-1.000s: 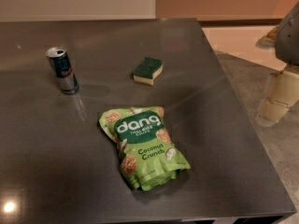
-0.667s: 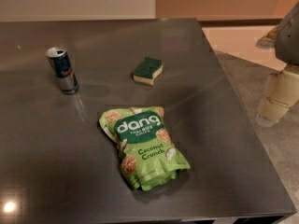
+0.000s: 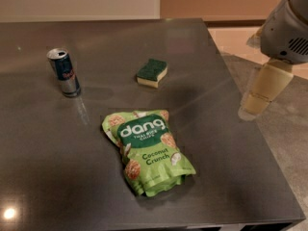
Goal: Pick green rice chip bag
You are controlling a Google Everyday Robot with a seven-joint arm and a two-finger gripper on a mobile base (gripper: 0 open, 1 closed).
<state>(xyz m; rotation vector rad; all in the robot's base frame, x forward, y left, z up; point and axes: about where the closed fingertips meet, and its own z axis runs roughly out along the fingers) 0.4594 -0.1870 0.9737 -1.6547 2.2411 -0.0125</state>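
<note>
The green rice chip bag lies flat on the dark table, near the front middle, with its "dang" label facing up. It is a crinkly lime-green pouch with pictured round chips. My gripper hangs at the right, over the table's right edge, pointing down and to the left. It is well to the right of the bag and a little farther back, and touches nothing. The grey arm housing sits above it.
A blue and silver drink can stands upright at the back left. A green-and-yellow sponge lies behind the bag, mid-table. The table's right edge runs diagonally past the gripper, with floor beyond it.
My gripper has moved left, from off the table's right side to over its right edge. The bag, can and sponge have not moved.
</note>
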